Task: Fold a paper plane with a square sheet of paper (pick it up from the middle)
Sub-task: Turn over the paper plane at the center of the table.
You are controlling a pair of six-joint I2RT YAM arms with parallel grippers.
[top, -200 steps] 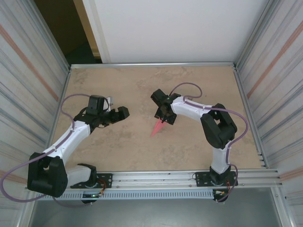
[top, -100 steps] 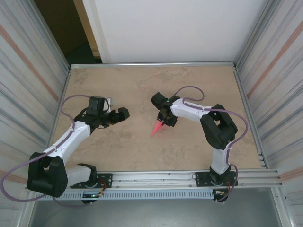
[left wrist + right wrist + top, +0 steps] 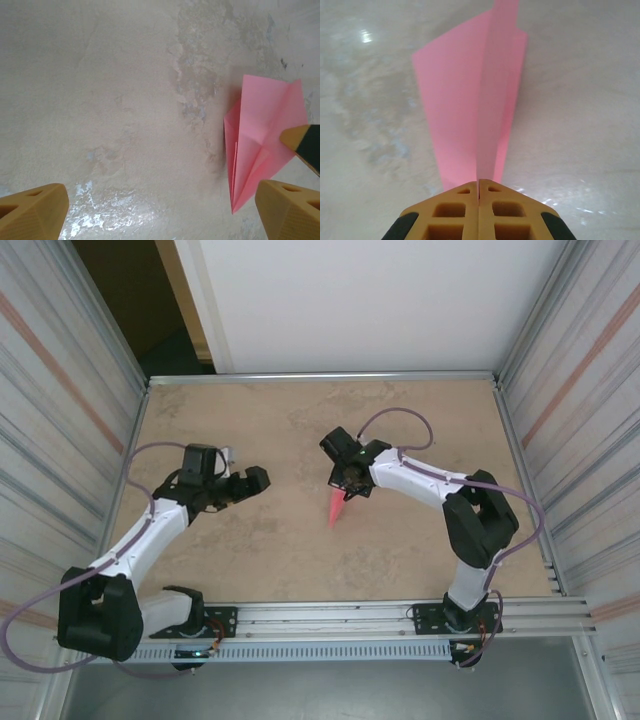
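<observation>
The square sheet of paper stands folded as a slim pink paper plane (image 3: 336, 508) near the table's middle, its sharp tip toward the near edge. My right gripper (image 3: 346, 486) is shut on its middle, along the centre crease. In the right wrist view the paper plane (image 3: 470, 100) runs away from the closed right gripper (image 3: 479, 181), wings spread either side. My left gripper (image 3: 256, 482) hovers open to the left, apart from the paper. In the left wrist view the paper plane (image 3: 265, 145) lies at the right, beyond the wide-open left gripper (image 3: 160, 215).
The beige tabletop (image 3: 250, 550) is bounded by a metal rail (image 3: 400, 612) at the near edge and corrugated walls (image 3: 60, 440) on both sides. A fingertip of the right gripper (image 3: 305, 142) shows at the right edge of the left wrist view.
My right gripper has closed on the paper plane's middle, and the plane's tip has swung slightly to the right. The right arm's elbow moved right. The left arm barely moved.
</observation>
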